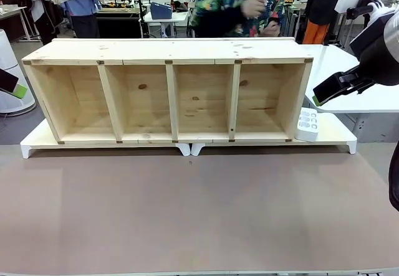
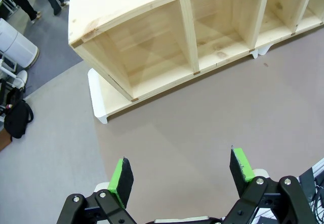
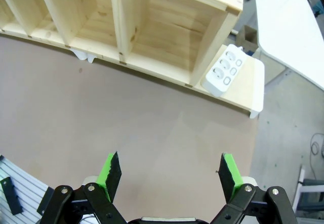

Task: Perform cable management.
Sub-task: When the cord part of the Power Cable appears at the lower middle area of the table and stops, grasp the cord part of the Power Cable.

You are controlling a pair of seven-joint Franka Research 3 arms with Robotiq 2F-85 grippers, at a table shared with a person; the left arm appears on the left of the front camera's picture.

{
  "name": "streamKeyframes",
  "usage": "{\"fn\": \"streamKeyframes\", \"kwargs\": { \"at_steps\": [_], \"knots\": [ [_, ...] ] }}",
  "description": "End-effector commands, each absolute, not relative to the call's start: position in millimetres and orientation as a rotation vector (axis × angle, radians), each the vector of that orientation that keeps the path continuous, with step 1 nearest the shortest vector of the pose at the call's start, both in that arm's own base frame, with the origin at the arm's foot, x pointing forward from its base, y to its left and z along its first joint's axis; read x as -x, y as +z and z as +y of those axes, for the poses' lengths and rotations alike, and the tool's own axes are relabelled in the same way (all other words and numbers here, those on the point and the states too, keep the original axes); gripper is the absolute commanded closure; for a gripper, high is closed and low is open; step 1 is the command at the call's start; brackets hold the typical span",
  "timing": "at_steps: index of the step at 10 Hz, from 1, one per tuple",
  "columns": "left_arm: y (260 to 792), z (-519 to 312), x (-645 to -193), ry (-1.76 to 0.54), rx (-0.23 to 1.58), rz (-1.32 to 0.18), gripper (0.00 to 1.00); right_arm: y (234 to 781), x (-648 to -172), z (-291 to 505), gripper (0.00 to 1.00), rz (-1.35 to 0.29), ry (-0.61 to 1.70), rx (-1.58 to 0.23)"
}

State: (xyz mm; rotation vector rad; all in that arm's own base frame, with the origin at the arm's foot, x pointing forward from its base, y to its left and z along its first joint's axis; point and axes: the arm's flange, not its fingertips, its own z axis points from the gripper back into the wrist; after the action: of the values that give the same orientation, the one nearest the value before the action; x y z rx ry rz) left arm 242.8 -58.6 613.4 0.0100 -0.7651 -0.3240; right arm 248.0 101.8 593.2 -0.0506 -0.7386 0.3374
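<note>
The cable is out of view. My left gripper (image 2: pixel 179 166) hangs open above the brown table top near the left end of the wooden shelf unit (image 2: pixel 152 37), with nothing between its green pads. Over the table's right part, my right gripper (image 3: pixel 169 163) is also open and empty, short of the shelf unit's right end (image 3: pixel 172 27). In the front view one left finger (image 1: pixel 15 86) pokes in at the left edge, and a right finger (image 1: pixel 333 88) shows at the right, beside the shelf unit (image 1: pixel 168 92).
The shelf unit has several open compartments and rests on white boards (image 1: pixel 336 136). A white power strip (image 1: pixel 307 124) (image 3: pixel 225 71) lies on the board at the shelf's right end. A person in a floral shirt (image 1: pixel 230 2) stands behind the shelf. A white table (image 1: pixel 368 89) stands at right.
</note>
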Motion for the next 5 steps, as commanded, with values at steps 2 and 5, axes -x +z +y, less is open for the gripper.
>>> {"fn": "streamKeyframes", "kwargs": {
  "at_steps": [2, 5],
  "knots": [
    [614.1, -58.1, -243.9, -0.321, -0.007, -0.772, 0.0, 593.2, -248.1, 101.6, 0.0, -0.739, 0.336, 0.05],
    [614.1, -58.1, -243.9, -0.321, -0.007, -0.772, 0.0, 593.2, -248.1, 101.6, 0.0, -0.739, 0.336, 0.05]
  ]
}}
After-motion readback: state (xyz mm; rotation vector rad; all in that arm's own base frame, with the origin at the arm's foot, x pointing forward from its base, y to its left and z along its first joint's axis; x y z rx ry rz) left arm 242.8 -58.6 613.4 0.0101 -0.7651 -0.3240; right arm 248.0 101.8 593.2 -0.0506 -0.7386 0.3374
